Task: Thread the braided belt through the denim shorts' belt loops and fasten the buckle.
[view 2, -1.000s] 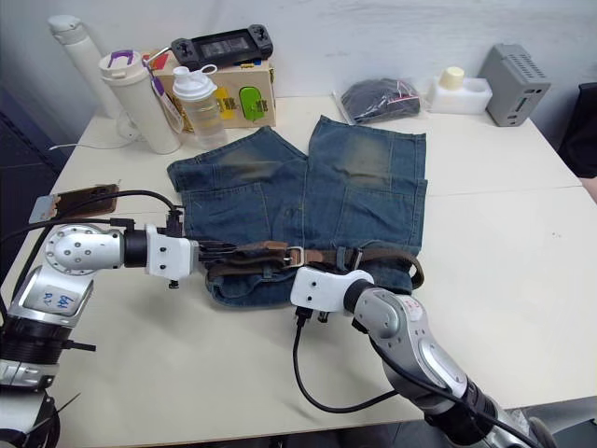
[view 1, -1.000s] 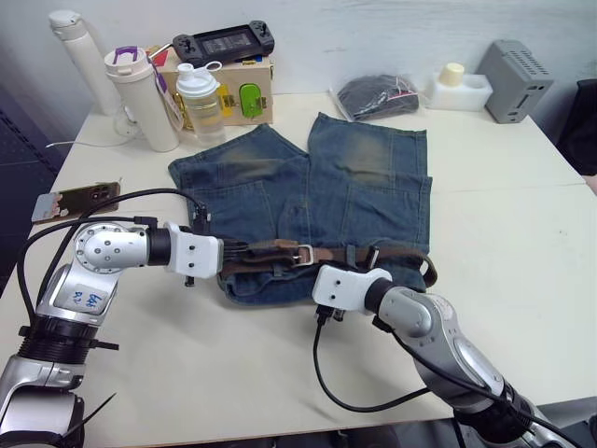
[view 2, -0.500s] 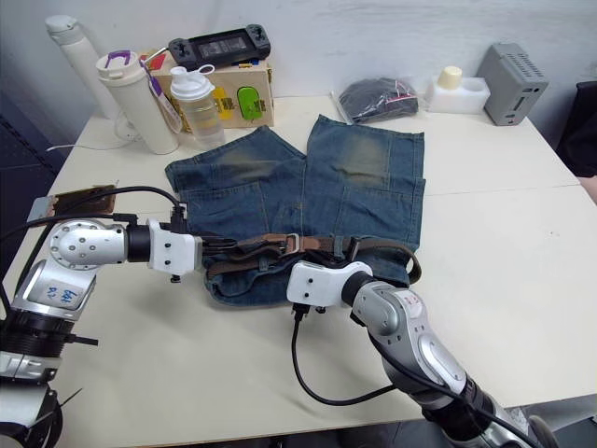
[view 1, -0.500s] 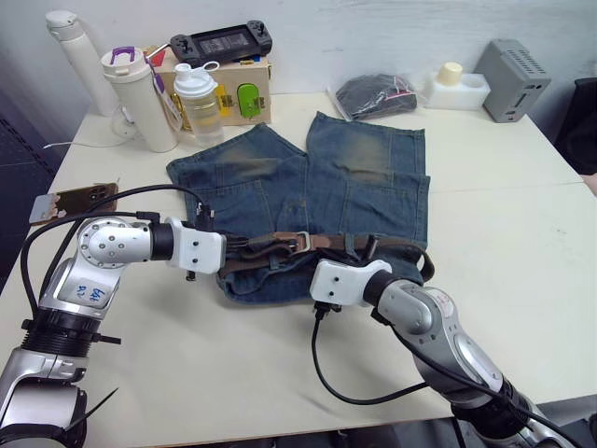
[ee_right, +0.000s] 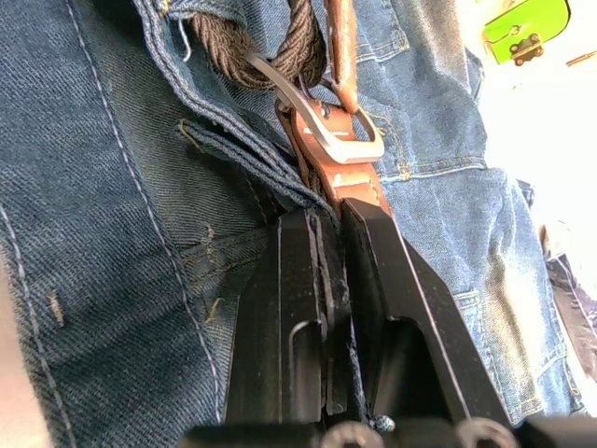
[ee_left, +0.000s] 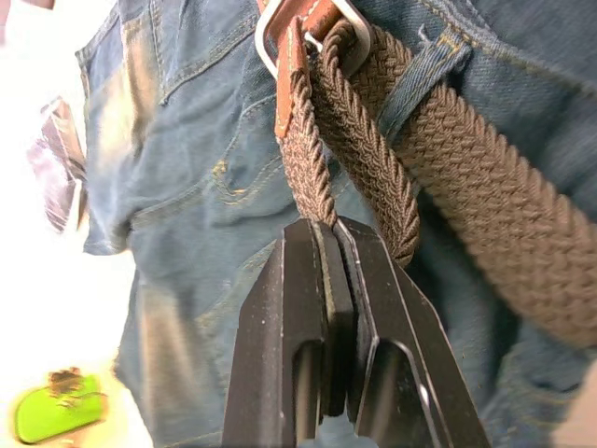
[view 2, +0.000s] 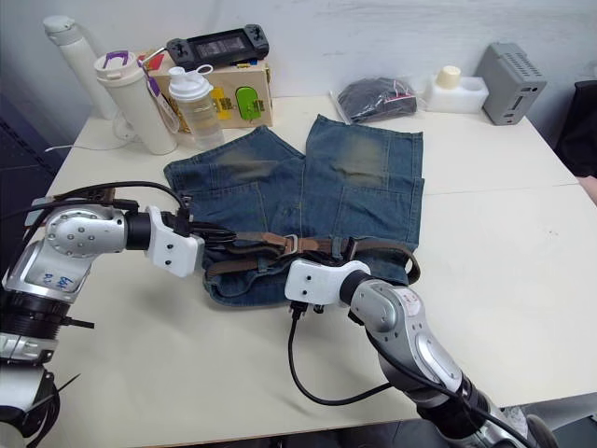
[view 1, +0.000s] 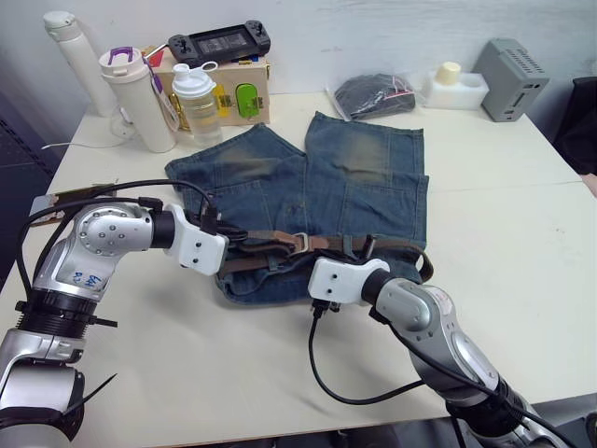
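Note:
The denim shorts (view 1: 364,177) lie flat on the table with the waistband nearest me. The braided belt (view 1: 396,248) runs along that waistband, passing under a belt loop (ee_left: 424,75). Its silver buckle (view 1: 300,242) sits near the middle of the waist. My left gripper (ee_left: 331,252) is at the waist's left end, shut on a doubled length of the woven strap just beyond the buckle. My right gripper (ee_right: 326,224) is at the waistband just right of the buckle, shut on its denim edge.
At the back left stand a white bottle (view 1: 135,93), a shaker bottle (view 1: 198,98) and a box with a game controller (view 1: 219,42). A phone (view 1: 70,198) lies at the left edge. A bagged dark bundle (view 1: 376,93), a white container (view 1: 454,86) and a grey box (view 1: 513,67) line the back right.
My left arm has swung its elbow up and turned the wrist, drawing the strap end slightly up and right. The right gripper has stayed at the buckle.

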Robot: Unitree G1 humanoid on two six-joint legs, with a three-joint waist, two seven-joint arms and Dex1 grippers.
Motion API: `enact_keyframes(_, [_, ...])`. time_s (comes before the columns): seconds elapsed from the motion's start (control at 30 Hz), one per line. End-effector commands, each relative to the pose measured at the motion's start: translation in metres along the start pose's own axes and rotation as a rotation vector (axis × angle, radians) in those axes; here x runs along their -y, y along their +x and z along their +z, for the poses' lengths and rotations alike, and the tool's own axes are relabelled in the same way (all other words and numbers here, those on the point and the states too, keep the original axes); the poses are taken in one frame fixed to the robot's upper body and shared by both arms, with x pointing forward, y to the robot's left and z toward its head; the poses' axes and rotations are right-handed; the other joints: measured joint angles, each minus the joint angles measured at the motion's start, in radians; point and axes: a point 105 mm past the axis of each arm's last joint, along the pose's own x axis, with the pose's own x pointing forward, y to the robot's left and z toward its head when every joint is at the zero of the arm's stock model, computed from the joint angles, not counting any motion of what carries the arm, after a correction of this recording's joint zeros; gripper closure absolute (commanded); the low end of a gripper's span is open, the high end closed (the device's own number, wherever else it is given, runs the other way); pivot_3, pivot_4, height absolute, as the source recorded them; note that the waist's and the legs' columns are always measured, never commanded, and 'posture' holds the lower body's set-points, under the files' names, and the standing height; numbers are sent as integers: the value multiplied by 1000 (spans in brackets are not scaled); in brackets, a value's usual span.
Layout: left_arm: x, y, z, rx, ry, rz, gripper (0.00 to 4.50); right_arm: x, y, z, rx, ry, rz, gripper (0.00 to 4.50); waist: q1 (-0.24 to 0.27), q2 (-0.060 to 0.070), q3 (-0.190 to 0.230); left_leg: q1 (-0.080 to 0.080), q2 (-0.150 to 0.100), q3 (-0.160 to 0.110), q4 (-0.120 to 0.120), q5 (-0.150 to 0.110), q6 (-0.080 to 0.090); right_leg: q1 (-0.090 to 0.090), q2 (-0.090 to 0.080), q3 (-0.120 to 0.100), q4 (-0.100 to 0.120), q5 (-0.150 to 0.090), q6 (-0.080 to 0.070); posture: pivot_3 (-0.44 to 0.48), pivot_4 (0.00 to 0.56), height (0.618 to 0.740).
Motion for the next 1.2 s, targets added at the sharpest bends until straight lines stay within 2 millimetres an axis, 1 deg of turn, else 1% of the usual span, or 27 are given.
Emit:
enact_keyframes(0.03, [-9, 1, 10, 20, 116, 14, 4500, 13, -3, 8, 27, -11, -50, 4485, -1, 0, 0, 0, 0, 0, 0, 0, 0, 0, 0, 0, 0, 0, 0, 0, 150, 682])
enact_keyframes(0.27, [-3, 2, 9, 20, 173, -29, 4500, 16, -3, 11, 34, -4, -53, 4485, -1, 0, 0, 0, 0, 0, 1, 0, 0, -1, 0, 0, 1, 0, 0, 0, 150, 682])
enact_keyframes(0.47, [-3, 12, 9, 23, 160, -29, 4500, 16, -2, 15, 50, -14, -49, 4485, -1, 0, 0, 0, 0, 1, 1, 0, 0, -1, 0, 0, 1, 0, 0, 0, 150, 682])
enact_keyframes(0.6, [-3, 23, 15, 56, 149, -21, 4500, 15, -1, 17, 60, -26, -42, 4485, 0, 0, 0, 0, 0, 0, 1, 0, 0, -1, 0, 0, 1, 0, 0, 0, 150, 682])
enact_keyframes(0.87, [-17, 47, 29, 131, 109, 48, 4500, 11, -1, 18, 67, -33, -25, 4485, 0, 0, 0, -1, -1, 0, 3, 0, 0, -1, 0, 0, 2, 0, 1, 0, 150, 682])
enact_keyframes(0.97, [-23, 55, 31, 147, 79, 71, 4500, 7, -1, 17, 67, -31, -4, 4485, 0, 0, 0, -1, -1, 0, 3, 0, 0, -1, 0, -1, 2, 0, 1, 0, 150, 682])
enact_keyframes(1.1, [-20, 68, 35, 182, 17, 73, 4500, 0, -1, 11, 44, -4, 37, 4485, -1, 0, 0, -1, -1, 0, 3, 0, 0, -1, 0, -1, 3, 0, 1, 0, 150, 682])
enact_keyframes(1.17, [-14, 75, 38, 206, -30, 65, 4500, -3, -3, 6, 30, 46, 55, 3589, 0, 0, 0, -1, -1, 0, 3, 0, 0, -1, 0, -1, 4, 0, 1, 0, 150, 682])
enact_keyframes(1.2, [-11, 78, 38, 210, -47, 58, 4500, -4, -4, 5, 25, 81, 64, 3390, 0, 0, 0, -1, -1, 0, 4, 0, 0, -1, 0, -1, 4, 0, 1, 0, 150, 682])
